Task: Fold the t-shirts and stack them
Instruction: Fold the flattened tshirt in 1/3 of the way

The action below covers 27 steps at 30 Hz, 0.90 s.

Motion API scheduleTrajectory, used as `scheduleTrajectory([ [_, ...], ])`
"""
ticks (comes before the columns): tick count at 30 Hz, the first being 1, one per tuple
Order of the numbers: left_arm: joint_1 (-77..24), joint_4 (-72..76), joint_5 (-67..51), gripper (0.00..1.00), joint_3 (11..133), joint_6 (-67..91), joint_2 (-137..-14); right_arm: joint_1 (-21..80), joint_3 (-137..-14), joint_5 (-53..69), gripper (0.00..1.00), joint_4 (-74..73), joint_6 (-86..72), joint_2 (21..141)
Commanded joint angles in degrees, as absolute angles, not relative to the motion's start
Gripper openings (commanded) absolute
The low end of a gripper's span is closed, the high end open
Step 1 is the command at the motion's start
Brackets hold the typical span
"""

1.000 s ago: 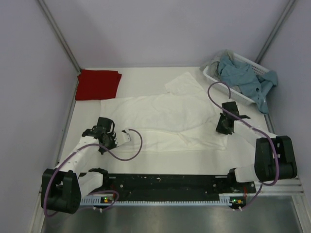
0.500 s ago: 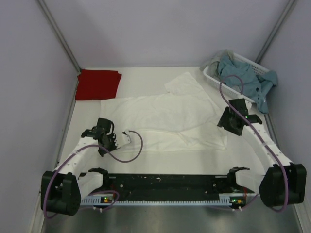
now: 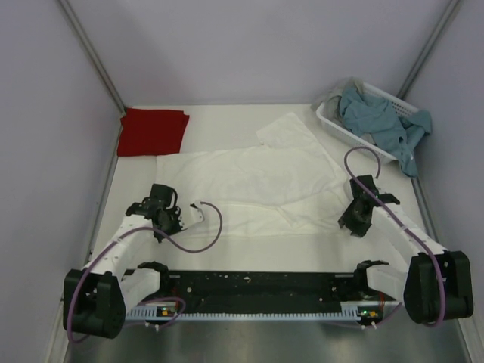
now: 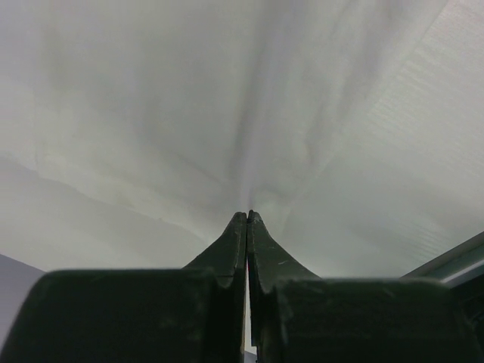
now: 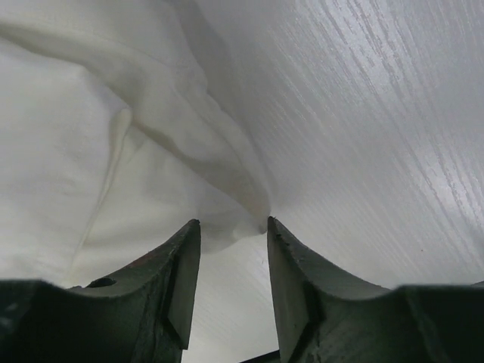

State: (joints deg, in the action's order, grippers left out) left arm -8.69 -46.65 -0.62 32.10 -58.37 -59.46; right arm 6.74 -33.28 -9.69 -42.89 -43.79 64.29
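Observation:
The white t-shirt (image 3: 257, 181) lies spread flat across the middle of the table, with no print showing. The dark red t-shirt (image 3: 153, 131) lies folded at the back left. My left gripper (image 3: 186, 215) is at the white shirt's near left edge. In the left wrist view it (image 4: 247, 215) is shut, and creases in the cloth (image 4: 189, 113) run into its tips. My right gripper (image 3: 354, 222) is at the shirt's near right corner. It (image 5: 233, 221) is open, with the cloth corner (image 5: 227, 227) lying between its fingertips.
A white slotted basket (image 3: 333, 122) holding crumpled blue cloth (image 3: 382, 121) stands at the back right. Purple walls close in the left, right and back. Bare white table (image 3: 249, 253) runs between the shirt and the arm bases.
My right gripper opened, lifted off the shirt's right edge and came down nearer, at the near right corner. My left gripper closed on the near left edge without shifting.

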Motion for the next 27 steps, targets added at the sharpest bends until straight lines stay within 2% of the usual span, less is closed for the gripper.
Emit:
scheduleTrajectory([
  [1,-8.88,-45.09,-1.85,0.00,31.20,-58.01,-57.66,7.03,-32.44,-11.08,0.31,-41.48,-46.49,62.59],
  [4,-8.88,-45.70,-2.37,0.00,31.11,-57.75,-57.31,6.86,-31.20,-10.46,0.02,-41.57,-46.58,59.95],
  [5,-8.88,-46.49,-2.55,0.00,31.11,-58.09,-57.22,6.94,-31.20,-10.37,0.00,-41.75,-46.41,59.16],
  [19,-8.88,-57.03,-1.49,0.00,33.92,-58.97,-48.61,6.94,-30.85,-4.14,0.00,-48.51,-48.16,43.51],
  [27,-8.88,-61.96,-0.53,0.00,35.68,-59.85,-44.21,7.03,-37.52,-6.41,0.00,-59.14,-48.52,35.78],
])
